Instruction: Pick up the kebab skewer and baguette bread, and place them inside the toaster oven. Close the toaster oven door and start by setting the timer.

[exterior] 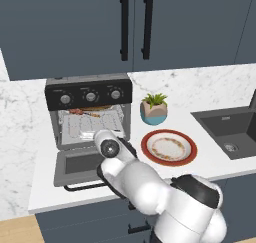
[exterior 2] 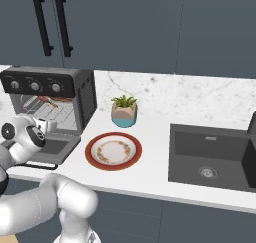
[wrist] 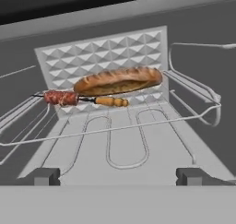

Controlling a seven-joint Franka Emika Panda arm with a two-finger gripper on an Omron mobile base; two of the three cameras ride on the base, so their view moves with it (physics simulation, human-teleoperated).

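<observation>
While our gripper (wrist: 118,176) hangs at the mouth of the oven (exterior: 89,117) with its jaws wide apart and nothing between them, we see both foods already inside: the baguette (wrist: 118,81) lies far ahead of the jaws on the rack (wrist: 138,126), against the back wall, and the skewer (wrist: 80,99) lies just in front of it, ahead and toward the left jaw, touching or nearly touching the loaf. The door (exterior: 80,167) is dropped flat below the jaws, its handle (exterior: 85,187) on the near side. We judge the loading done, with the door and the timer left. Our worry is the rack: the fingers sit low and short of its front wire, so a careless push ahead could snag it and shove the rack and food back. Coming under the door to lift it, we could knock the flap or slip off the thin bar handle. At the knobs (exterior: 90,96), open jaws could brush the wrong one of the three.
</observation>
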